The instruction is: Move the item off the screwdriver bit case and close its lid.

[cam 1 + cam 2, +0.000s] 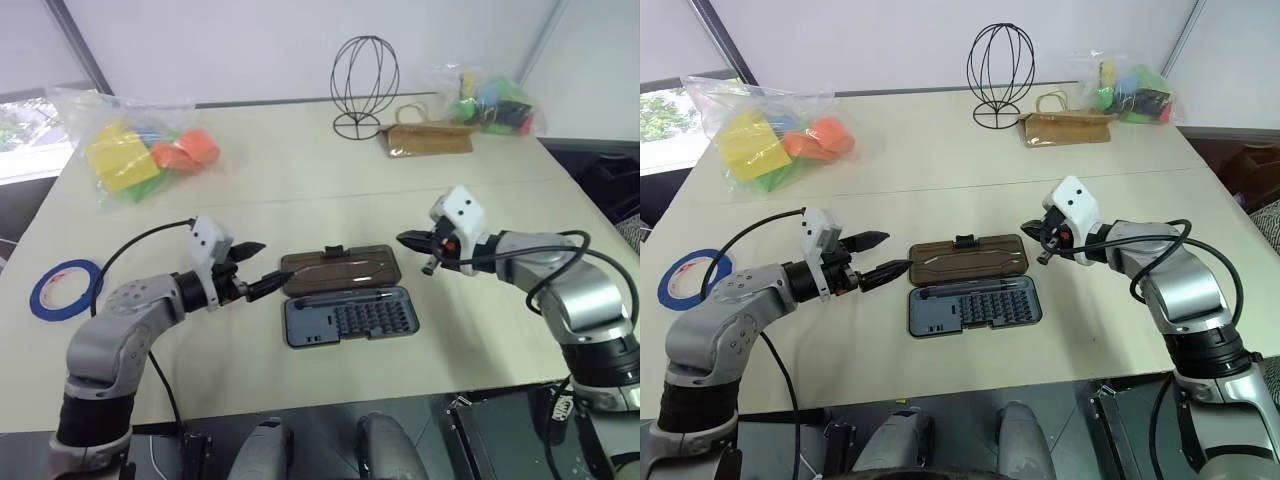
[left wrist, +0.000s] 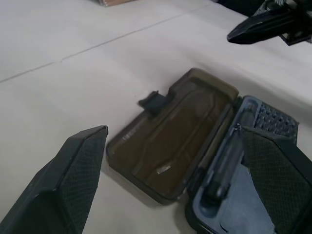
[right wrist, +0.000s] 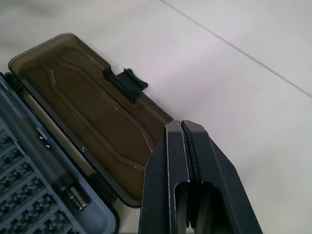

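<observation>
Fingers: left gripper (image 1: 254,268) spread wide and empty at the case's left end; right gripper (image 1: 418,245) pinched shut, empty, off its right end.
We find the case (image 1: 349,315) open on the table (image 1: 300,180), nothing resting on it; lid (image 1: 341,270) lies flat behind, unclosed. Our right wrist view shows the latch tab (image 3: 126,83) close up.

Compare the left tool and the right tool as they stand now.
1. The left tool is open, its two black fingers spread apart; the right tool is shut, fingers pressed together.
2. The left tool sits at the left end of the screwdriver bit case; the right tool sits off the right end of the lid.

Both hold nothing and point inward at the open case.
</observation>
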